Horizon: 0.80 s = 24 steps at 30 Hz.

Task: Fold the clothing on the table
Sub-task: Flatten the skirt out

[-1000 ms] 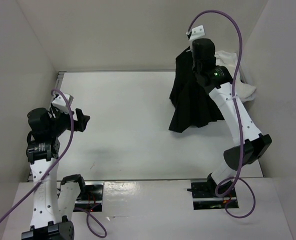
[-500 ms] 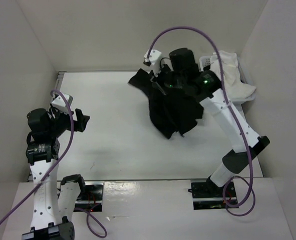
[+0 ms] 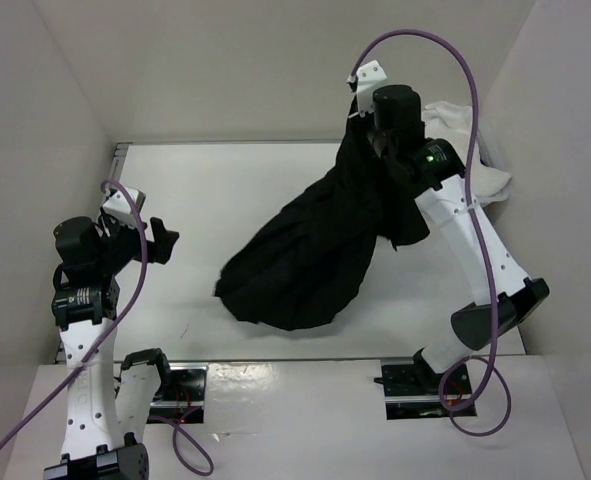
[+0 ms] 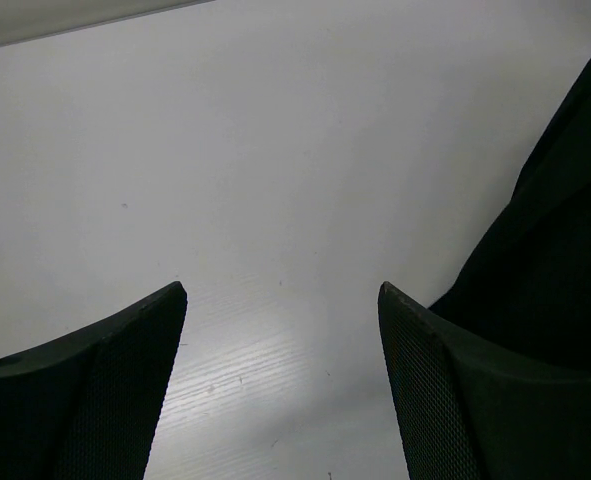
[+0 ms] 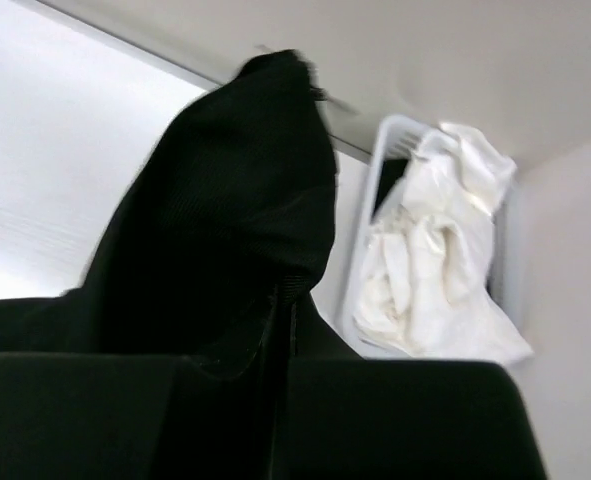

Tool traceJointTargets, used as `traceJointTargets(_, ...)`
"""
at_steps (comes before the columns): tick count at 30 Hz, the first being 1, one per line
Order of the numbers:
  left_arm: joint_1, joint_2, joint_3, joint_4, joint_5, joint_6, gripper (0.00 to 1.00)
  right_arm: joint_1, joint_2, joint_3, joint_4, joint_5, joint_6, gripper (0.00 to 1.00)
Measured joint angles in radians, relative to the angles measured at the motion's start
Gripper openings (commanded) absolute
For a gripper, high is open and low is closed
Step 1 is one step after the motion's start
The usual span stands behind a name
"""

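The clothing (image 3: 310, 260), a black T-shirt, hangs from my right gripper (image 3: 363, 120), which is shut on it high at the back right. Its wide hem trails down and left onto the white table (image 3: 205, 190). In the right wrist view the black fabric (image 5: 225, 220) is pinched between my shut fingers (image 5: 287, 330). My left gripper (image 3: 163, 238) hovers open at the left, empty, apart from the T-shirt. In the left wrist view its fingers (image 4: 445, 390) stand wide over bare table (image 4: 275, 180), with the T-shirt's edge (image 4: 565, 220) at the right.
A small white basket (image 3: 480, 150) holding a white cloth garment (image 3: 455, 120) stands at the back right corner, behind the right arm. White walls enclose the table at left, back and right. A metal rail (image 3: 120, 150) runs along the left edge.
My right gripper swung left with the T-shirt, then came back right. The T-shirt has unfurled, and its hem now spreads down to the left on the table. The left arm has not moved.
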State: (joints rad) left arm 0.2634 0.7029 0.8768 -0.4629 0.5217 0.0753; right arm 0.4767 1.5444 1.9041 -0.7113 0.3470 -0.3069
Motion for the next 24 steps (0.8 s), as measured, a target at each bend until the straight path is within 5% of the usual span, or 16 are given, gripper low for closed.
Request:
traceJointTargets(5,0.0,-0.002,0.0,0.0,0.0,0.0,0.84,-0.021,0.045,0.019,0.0,0.09,0.01,0.0)
traceJointTargets(12,0.0,-0.008,0.0,0.0,0.0,0.0,0.84,-0.028,0.092,0.028,0.166,0.499,-0.032,0.0)
traceJointTargets(15,0.0,-0.008,0.0,0.0,0.0,0.0,0.84,0.029,0.109,0.039,0.146,0.526,-0.035,0.0)
traceJointTargets(17,0.0,-0.008,0.0,0.0,0.0,0.0,0.84,0.093,0.119,0.066,0.073,0.435,-0.03,0.0)
traceJointTargets(24,0.0,-0.008,0.0,0.0,0.0,0.0,0.84,0.171,0.128,0.37,-0.331,-0.476,-0.112,0.0)
